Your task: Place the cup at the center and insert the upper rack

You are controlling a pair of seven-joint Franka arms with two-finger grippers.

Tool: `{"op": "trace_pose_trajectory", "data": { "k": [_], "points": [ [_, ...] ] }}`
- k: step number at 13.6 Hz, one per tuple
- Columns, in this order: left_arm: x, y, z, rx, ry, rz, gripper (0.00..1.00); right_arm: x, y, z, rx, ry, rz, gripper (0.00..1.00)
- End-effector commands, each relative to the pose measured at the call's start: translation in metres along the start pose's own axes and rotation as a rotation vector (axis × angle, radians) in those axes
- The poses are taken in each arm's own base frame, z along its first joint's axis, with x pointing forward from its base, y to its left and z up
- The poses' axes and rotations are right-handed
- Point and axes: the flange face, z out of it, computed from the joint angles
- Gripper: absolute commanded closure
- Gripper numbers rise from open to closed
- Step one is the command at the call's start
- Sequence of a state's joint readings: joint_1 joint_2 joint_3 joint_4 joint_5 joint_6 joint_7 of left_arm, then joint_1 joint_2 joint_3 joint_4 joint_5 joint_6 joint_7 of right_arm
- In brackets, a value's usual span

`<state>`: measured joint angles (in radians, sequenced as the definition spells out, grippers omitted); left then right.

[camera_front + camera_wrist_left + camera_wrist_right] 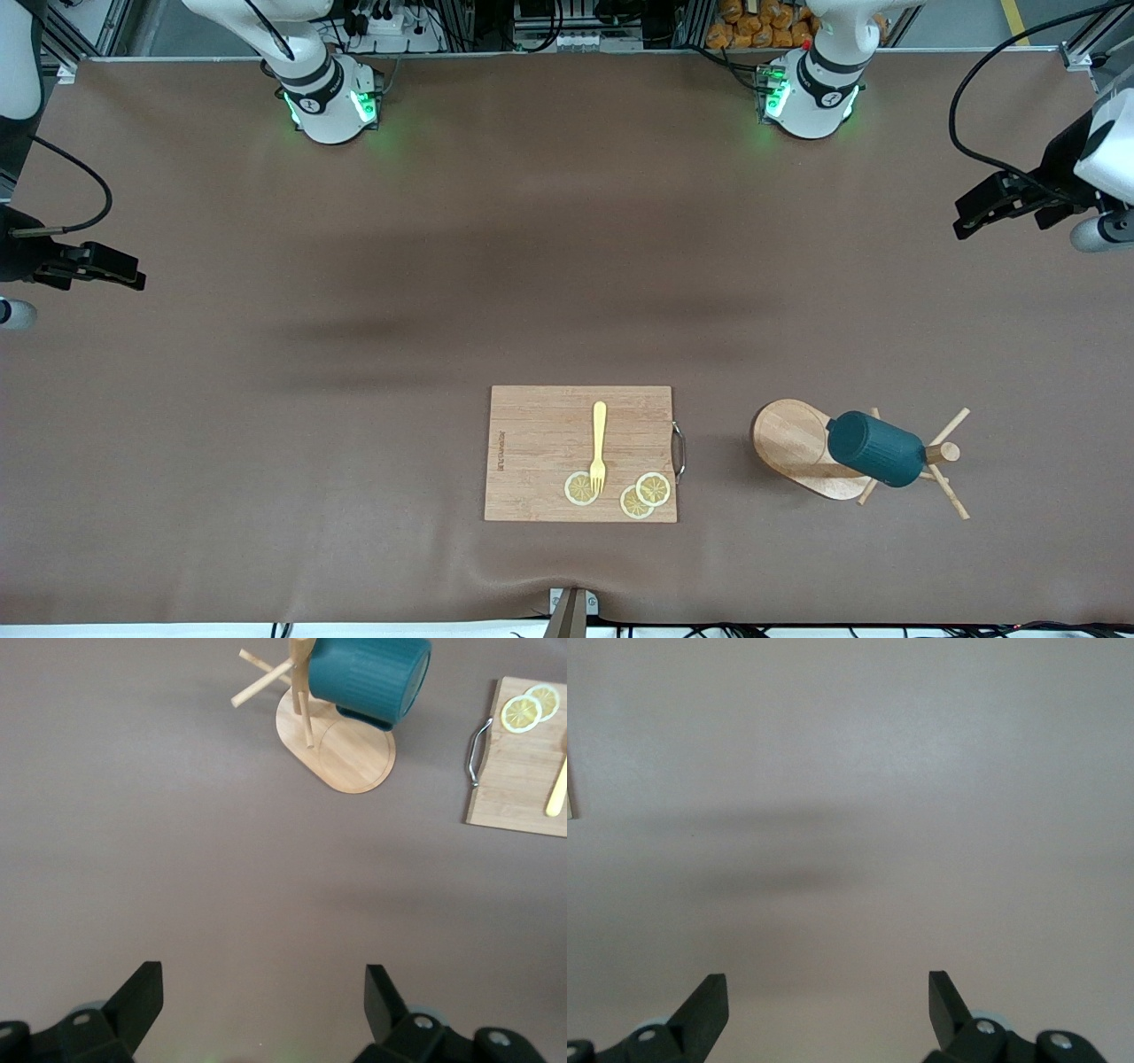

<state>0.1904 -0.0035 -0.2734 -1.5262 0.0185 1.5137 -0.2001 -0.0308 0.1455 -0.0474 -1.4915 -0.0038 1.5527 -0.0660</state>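
Observation:
The cup (877,447), dark teal and ribbed, hangs tilted on the upper rack, a light wooden mug tree with an oval base (791,440) and thin pegs (952,425), standing toward the left arm's end of the table. In the left wrist view the cup (372,678) sits over the oval base (354,757). My left gripper (970,217) hovers open and empty over bare table at the left arm's end; its fingers (142,997) stand wide apart. At the right arm's end, my right gripper (133,275) is open and empty, its fingers (709,1001) over bare table.
A rectangular wooden cutting board (540,425) with a metal handle (679,450) lies near the front edge, beside the rack. On it are a yellow fork (599,443) and three lemon slices (653,488). The board (509,780) also shows in the left wrist view.

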Motion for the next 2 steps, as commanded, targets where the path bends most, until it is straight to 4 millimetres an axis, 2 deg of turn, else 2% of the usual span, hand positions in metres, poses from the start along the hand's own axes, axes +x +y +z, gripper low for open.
{"op": "trace_pose_trajectory", "data": {
  "k": [1, 2],
  "points": [
    [-0.0033, -0.0111, 0.0046, 0.025, 0.011, 0.009, 0.00, -0.0001, -0.0021, -0.0088, 0.002, 0.005, -0.005, 0.00],
    [-0.0041, -0.0087, 0.0049, 0.025, 0.008, 0.012, 0.00, -0.0005, -0.0028, -0.0097, 0.000, 0.006, -0.006, 0.00]
  ]
}}
